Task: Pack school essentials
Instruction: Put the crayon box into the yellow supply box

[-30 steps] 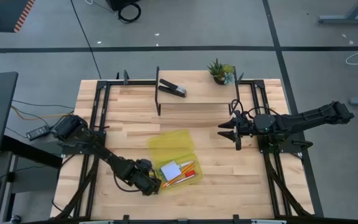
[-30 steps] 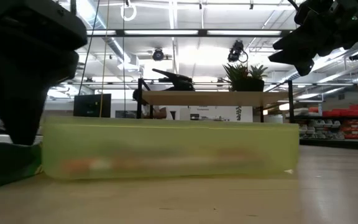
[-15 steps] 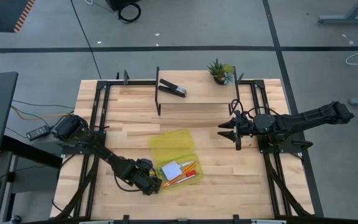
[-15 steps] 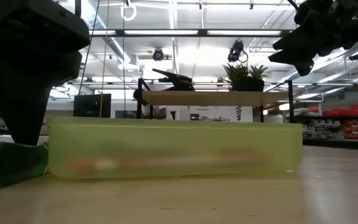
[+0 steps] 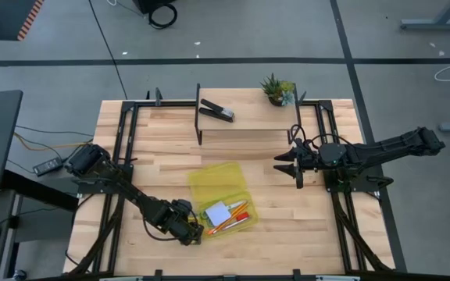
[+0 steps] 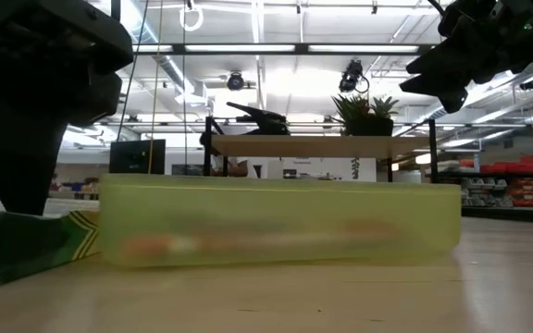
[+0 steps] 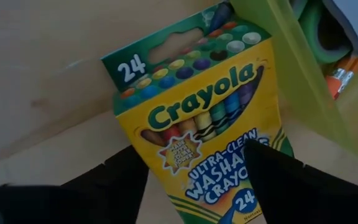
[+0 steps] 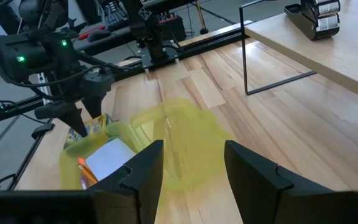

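A green-and-yellow crayon box [image 7: 197,118] lies on the table just left of the yellow see-through case [image 5: 223,204], near the front. My left gripper [image 5: 191,233] reaches down over the box, with one finger over its printed face. In the low view the box [image 6: 35,245] is flat. The case's lid lies open, and its tray holds a pale-blue note pad [image 5: 214,212] and orange pencils [image 5: 231,222]. My right gripper [image 5: 287,165] hovers open above the table's right half, holding nothing. My left gripper is closing its two fingers over the crayon box's face, near the end away from the flap. The fingers slant down from above and lie across the box. The box lies flat on the table.
A low shelf at the back carries a black stapler [image 5: 217,110] and a small potted plant [image 5: 277,89]. Black frame rails [image 5: 119,156] run along the table's left and right sides. Bare wood lies between the case and my right gripper.
The yellow case has slid a little toward the table's right edge. The crayon box beside it still lies flat. Both arms have stayed in place.
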Tool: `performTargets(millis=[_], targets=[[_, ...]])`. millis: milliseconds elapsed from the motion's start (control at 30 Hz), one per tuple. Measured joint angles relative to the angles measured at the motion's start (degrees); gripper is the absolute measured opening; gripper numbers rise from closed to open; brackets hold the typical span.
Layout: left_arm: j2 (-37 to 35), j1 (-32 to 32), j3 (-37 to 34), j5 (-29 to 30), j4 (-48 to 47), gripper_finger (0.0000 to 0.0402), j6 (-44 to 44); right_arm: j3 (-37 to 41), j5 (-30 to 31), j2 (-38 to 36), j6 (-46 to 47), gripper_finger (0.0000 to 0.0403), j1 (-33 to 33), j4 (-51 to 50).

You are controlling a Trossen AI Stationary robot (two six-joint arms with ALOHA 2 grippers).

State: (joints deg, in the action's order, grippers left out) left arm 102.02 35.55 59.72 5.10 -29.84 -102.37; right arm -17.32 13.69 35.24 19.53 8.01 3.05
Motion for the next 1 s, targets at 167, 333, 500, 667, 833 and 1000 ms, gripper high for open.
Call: performTargets(millis=[167, 333, 500, 667, 833, 1000], targets=[[0.0, 0.7, 0.0, 0.0, 0.1, 0.0231, 0.1, 0.0, 0.0, 0.0, 0.0, 0.0177, 0.0, 0.0], [-0.1, 1.4, 0.0, 0.0, 0.2, 0.0203, 0.1, 0.0, 0.0, 0.0, 0.3, 0.0177, 0.0, 0.0], [-0.2, 2.0, 0.1, -0.2, 0.2, 0.0174, 0.8, 0.0, 0.0, 0.0, 0.3, 0.0177, 0.0, 0.0], [-0.2, 2.1, 0.1, -0.5, 0.0, 0.0144, 2.5, 0.0, 0.0, 0.0, 0.4, 0.0177, 0.0, 0.0], [-0.2, 2.1, 0.1, -1.1, 0.0, 0.0114, 3.0, 0.0, 0.0, 0.0, 0.4, 0.0177, 0.0, 0.0], [-0.2, 2.1, 0.1, -1.7, 0.0, 0.009, 3.3, 0.0, 0.0, 0.0, 0.4, 0.0177, 0.0, 0.0]])
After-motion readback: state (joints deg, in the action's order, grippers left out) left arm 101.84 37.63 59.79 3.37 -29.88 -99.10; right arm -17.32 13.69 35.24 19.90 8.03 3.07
